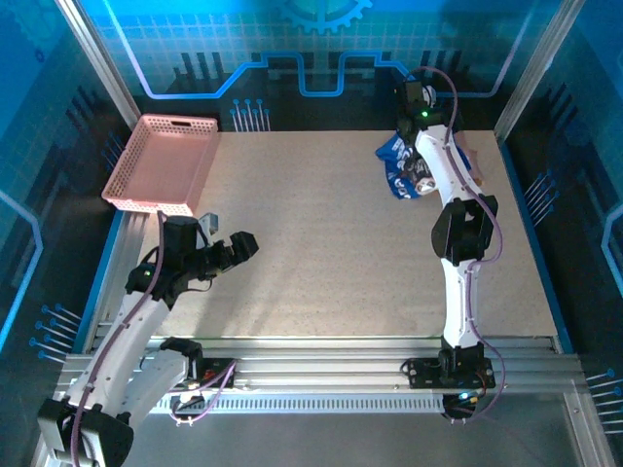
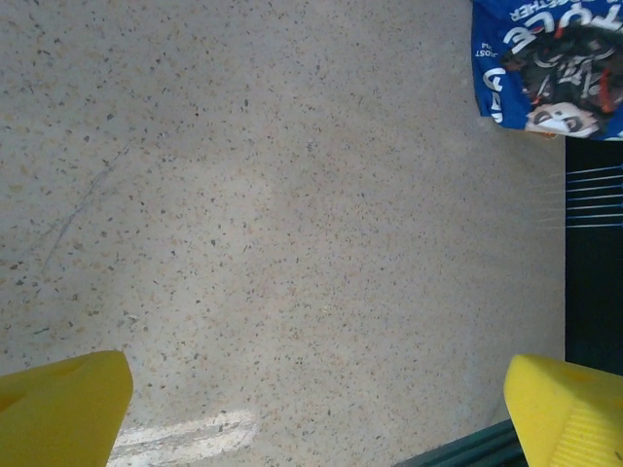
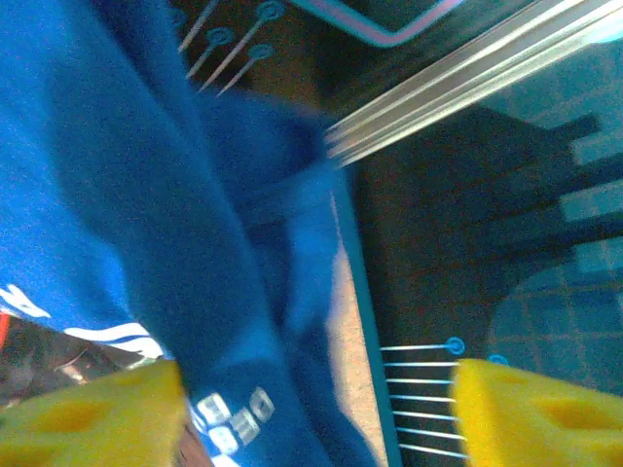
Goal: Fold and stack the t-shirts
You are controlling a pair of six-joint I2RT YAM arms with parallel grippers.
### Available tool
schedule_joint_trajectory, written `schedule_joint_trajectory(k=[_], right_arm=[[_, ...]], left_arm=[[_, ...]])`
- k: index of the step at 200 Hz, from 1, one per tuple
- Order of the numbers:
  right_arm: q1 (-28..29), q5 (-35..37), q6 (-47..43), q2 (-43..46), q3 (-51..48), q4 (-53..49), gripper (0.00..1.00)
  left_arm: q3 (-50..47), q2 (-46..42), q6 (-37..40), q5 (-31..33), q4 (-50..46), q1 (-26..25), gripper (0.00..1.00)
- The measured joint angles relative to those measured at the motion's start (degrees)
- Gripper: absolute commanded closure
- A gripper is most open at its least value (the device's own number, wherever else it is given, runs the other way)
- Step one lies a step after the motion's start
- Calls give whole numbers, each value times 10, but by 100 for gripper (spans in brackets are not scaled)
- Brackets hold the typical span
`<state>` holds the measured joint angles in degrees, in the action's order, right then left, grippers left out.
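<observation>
Top external: the blue shirt [image 1: 397,163] lies crumpled on the surface [image 1: 321,263], well to the right of the pink basket [image 1: 125,185], with the right arm [image 1: 458,224] reaching over it. Left wrist: the left jaws stand wide apart above bare surface, the shirt far from them. Right wrist: the right jaws are apart, with blurred blue cloth bunched against one yellow finger [image 3: 88,413].

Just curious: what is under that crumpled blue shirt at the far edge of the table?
The blue shirt lies bunched on the speckled table. A pinkish-brown cloth shows from beneath its folds at the right; the right arm crosses over it too.
</observation>
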<state>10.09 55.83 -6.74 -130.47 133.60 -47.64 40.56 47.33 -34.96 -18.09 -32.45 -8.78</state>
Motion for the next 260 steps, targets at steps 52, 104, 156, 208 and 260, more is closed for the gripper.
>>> schedule_joint_trajectory(k=[52, 104, 156, 208, 260], right_arm=[[0, 62, -17, 6, -4, 27, 2], [0, 42, 106, 67, -56, -70, 0], [45, -116, 168, 374, -394, -19, 0], [124, -280, 237, 784, -776, 56, 0], [111, -299, 275, 1012, -1033, 99, 0]], left_arm=[[-3, -13, -8, -13, -12, 0, 1], [-5, -32, -7, -19, -28, 0, 1], [10, -21, -6, -21, -32, 0, 1], [39, -8, 32, 24, 3, 0, 1], [-14, 4, 111, 167, 76, 7, 1]])
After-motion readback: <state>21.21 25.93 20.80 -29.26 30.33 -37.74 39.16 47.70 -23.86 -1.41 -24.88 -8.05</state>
